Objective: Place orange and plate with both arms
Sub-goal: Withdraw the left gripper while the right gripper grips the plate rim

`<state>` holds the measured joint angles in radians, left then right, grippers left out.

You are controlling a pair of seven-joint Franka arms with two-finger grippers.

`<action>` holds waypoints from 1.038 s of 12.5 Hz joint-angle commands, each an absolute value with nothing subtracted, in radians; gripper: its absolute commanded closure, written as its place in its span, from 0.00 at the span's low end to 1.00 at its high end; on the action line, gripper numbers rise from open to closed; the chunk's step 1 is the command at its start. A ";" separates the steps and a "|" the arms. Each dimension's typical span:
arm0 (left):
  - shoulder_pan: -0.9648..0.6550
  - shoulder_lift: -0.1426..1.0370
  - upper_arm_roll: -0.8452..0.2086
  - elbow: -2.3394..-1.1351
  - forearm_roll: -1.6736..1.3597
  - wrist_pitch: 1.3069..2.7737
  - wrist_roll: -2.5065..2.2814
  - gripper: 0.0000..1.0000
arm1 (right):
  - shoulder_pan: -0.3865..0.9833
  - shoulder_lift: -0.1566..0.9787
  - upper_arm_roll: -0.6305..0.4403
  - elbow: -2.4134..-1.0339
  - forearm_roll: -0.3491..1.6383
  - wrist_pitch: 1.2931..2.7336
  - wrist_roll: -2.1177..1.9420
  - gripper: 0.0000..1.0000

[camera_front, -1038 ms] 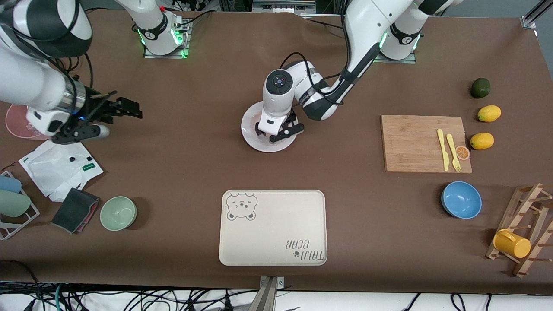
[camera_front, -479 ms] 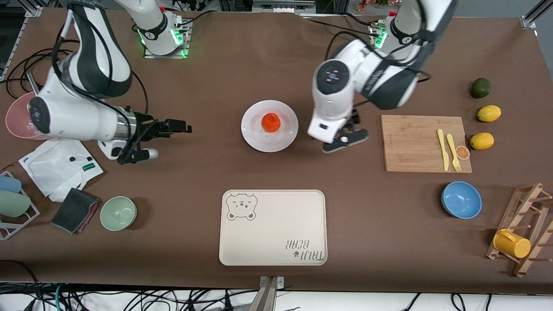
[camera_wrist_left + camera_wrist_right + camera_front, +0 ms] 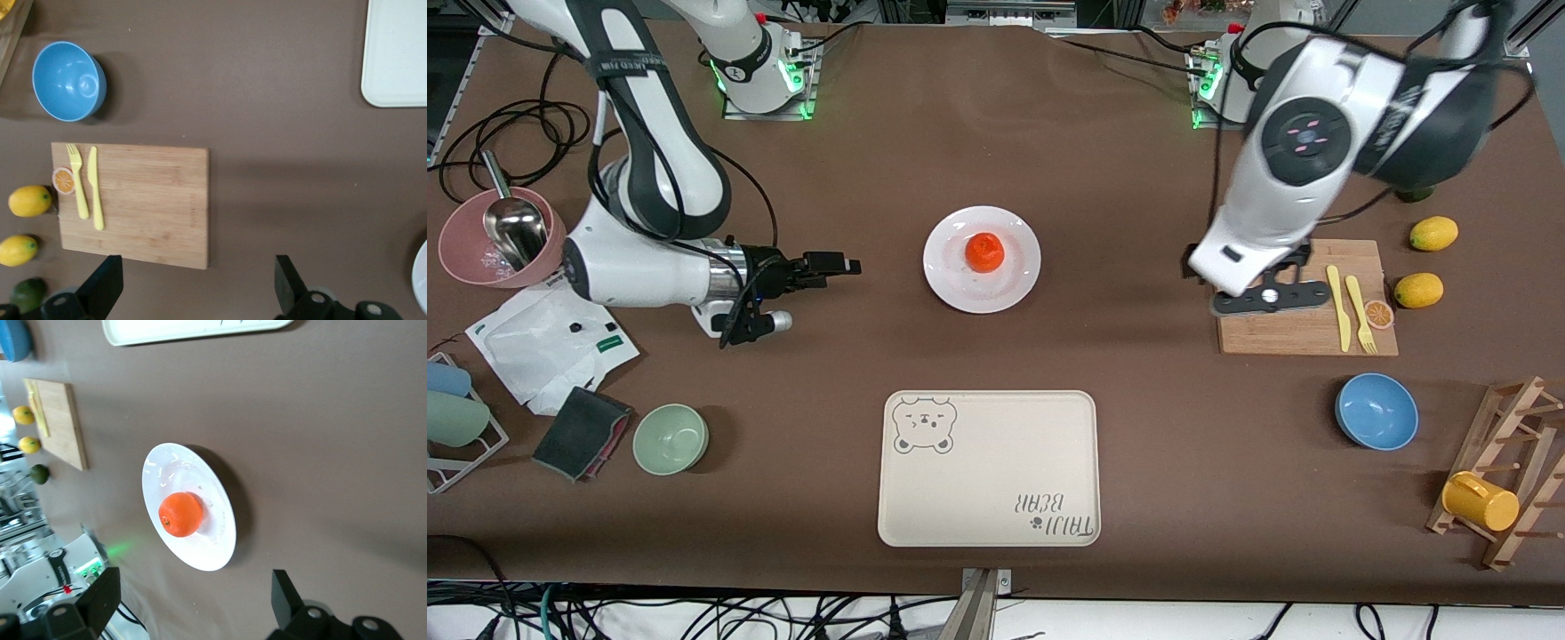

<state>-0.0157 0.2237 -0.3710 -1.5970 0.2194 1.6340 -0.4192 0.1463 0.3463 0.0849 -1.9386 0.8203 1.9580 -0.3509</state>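
Note:
The orange (image 3: pixel 984 252) sits on the white plate (image 3: pixel 996 289) at mid-table. In the right wrist view the orange (image 3: pixel 180 514) rests on the plate (image 3: pixel 217 543), a short way out from the fingers. My right gripper (image 3: pixel 827 267) hangs well above bare table beside the plate, toward the right arm's end, open and empty (image 3: pixel 193 600). My left gripper (image 3: pixel 1270 298) hovers over the edge of the wooden cutting board (image 3: pixel 1280 329), open and empty (image 3: pixel 195 290). The left wrist view looks down on the board (image 3: pixel 147 200), with a sliver of plate (image 3: pixel 422 280) at the frame's edge.
A beige bear tray (image 3: pixel 989 468) lies nearer the camera than the plate. On the board lie a yellow knife and fork (image 3: pixel 1359 313). Lemons (image 3: pixel 1418 290), a blue bowl (image 3: pixel 1376 411) and a mug rack (image 3: pixel 1507 471) are at the left arm's end, a green bowl (image 3: pixel 671 438) and pink bowl (image 3: pixel 463 258) at the right arm's.
My left gripper has left the plate and swung over to the cutting board, uncovering the orange on the plate. My right gripper has moved in toward the plate.

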 commanded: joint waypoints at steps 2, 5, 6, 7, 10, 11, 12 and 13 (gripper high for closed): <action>0.109 0.105 -0.352 -1.601 0.080 1.594 -0.168 0.00 | 0.141 0.351 0.104 -2.089 1.033 2.023 -0.610 0.00; 0.062 -0.009 -0.217 -1.650 -0.004 1.600 -0.072 0.00 | 0.141 0.379 0.129 -2.144 1.084 2.068 -0.711 0.00; -0.007 -0.024 -0.128 -1.660 -0.056 1.600 -0.069 0.00 | 0.141 0.400 0.139 -2.155 1.118 2.083 -0.748 0.00; -0.029 -0.028 -0.095 -1.666 -0.060 1.600 -0.064 0.00 | 0.143 0.416 0.153 -2.172 1.177 2.098 -0.785 0.00; -0.025 -0.057 -0.087 -1.736 -0.060 1.650 -0.003 0.00 | 0.143 0.439 0.210 -2.207 1.287 2.170 -0.862 0.00; -0.025 -0.061 -0.087 -1.759 -0.060 1.667 0.000 0.00 | 0.144 0.449 0.215 -2.207 1.299 2.183 -0.864 0.00; -0.025 -0.057 -0.087 -1.759 -0.058 1.664 -0.009 0.00 | 0.144 0.459 0.224 -2.207 1.308 2.187 -0.868 0.00; -0.026 -0.051 -0.090 -1.750 -0.048 1.663 -0.012 0.00 | 0.144 0.469 0.233 -2.207 1.339 2.197 -0.879 0.00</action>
<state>-0.0147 -0.0224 -0.1030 -1.7188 -0.0326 1.6436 -0.0389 0.1489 0.4620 0.2134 -2.1983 1.2854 2.1731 -0.8405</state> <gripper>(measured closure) 0.000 0.000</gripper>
